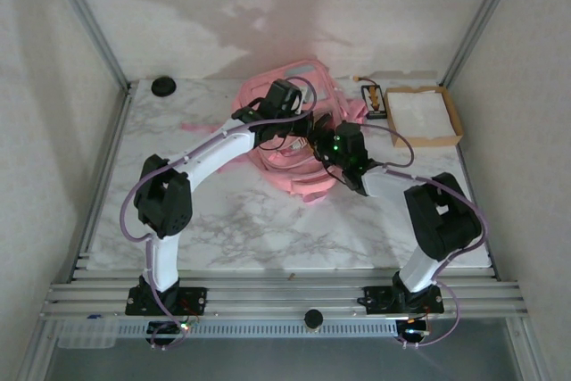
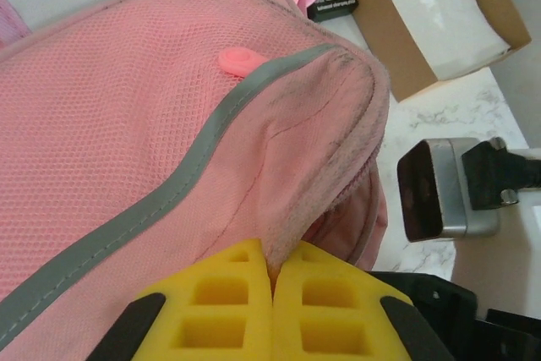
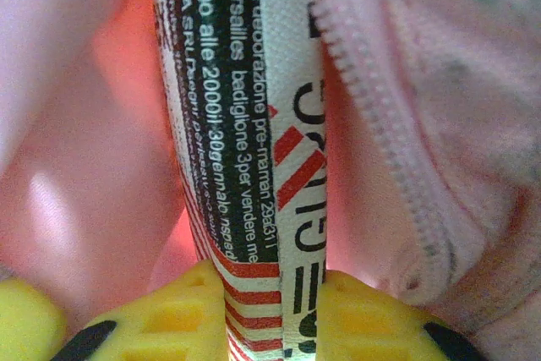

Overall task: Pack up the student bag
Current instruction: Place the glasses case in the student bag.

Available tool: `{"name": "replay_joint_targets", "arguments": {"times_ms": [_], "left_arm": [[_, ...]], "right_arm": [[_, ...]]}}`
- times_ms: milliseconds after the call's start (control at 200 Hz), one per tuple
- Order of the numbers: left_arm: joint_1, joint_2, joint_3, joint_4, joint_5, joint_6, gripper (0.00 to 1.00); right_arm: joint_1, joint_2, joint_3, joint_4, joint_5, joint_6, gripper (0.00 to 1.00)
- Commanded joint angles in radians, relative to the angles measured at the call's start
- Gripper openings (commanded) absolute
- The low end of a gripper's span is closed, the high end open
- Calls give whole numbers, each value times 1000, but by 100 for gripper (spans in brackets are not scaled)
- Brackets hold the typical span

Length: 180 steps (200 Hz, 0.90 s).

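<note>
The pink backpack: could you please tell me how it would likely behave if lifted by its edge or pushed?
Probably floppy: the pink backpack is soft mesh fabric that bunches where the left tool pinches its edge, so it would likely sag rather than lift whole. Pushed, its cloth would probably crumple rather than slide across the marble table.

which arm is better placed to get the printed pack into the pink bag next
Right. The right tool grips the printed pack beside the zip of the student bag. The left tool is shut on the bag's fabric edge, probably holding it open, so it is busy.
</note>
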Motion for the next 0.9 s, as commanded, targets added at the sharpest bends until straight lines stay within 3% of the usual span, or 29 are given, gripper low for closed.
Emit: {"name": "replay_joint_targets", "arguments": {"times_ms": [0, 65, 235, 350, 526, 581, 671, 896], "left_arm": [[-40, -72, 26, 67, 107, -93, 0], [-49, -65, 36, 80, 131, -107, 0], [-49, -46, 45, 107, 144, -142, 0], [-43, -47, 54, 119, 131, -141, 0], [-24, -52, 55, 114, 116, -138, 0], [-23, -58, 50, 120, 111, -139, 0], [-27, -57, 38, 146, 137, -165, 0], [-48, -51, -22, 225, 175, -228, 0]], "right_arm": [[5, 19, 31, 121, 179, 53, 19], [13, 58, 107, 60, 201, 7, 20], [36, 151, 134, 174, 115, 11, 35], [33, 85, 88, 134, 106, -73, 59], [7, -96, -30, 18, 99, -145, 67], [-11, -130, -68, -13, 96, -139, 67], [-41, -134, -100, 3, 63, -128, 54], [-79, 4, -3, 86, -124, -142, 35]]}}
